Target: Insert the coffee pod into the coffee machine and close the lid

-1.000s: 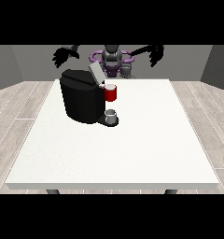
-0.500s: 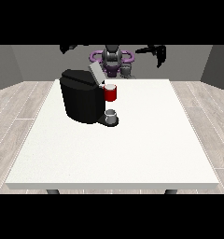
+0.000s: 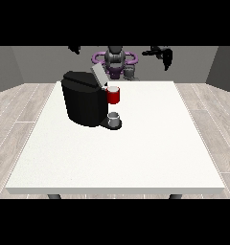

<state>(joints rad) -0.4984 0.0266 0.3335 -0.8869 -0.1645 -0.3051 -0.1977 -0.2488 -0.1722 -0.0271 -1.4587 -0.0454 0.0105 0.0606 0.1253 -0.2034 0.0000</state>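
Neither the black hand at the view's right [image 3: 162, 53] nor the hand at the view's left [image 3: 74, 49], both up top, shows us its state; we judge the small grey thing [image 3: 114, 118] at the black coffee machine's [image 3: 83, 100] foot, mid-frame, light and rigid, pinchable by its sides.

A large white rectangular table [image 3: 136, 153] fills the middle of the view, standing on a pale grey wood-plank floor [image 3: 21, 107] that shows at three and nine o'clock, with dark grey walls [image 3: 11, 67] behind at twelve o'clock.
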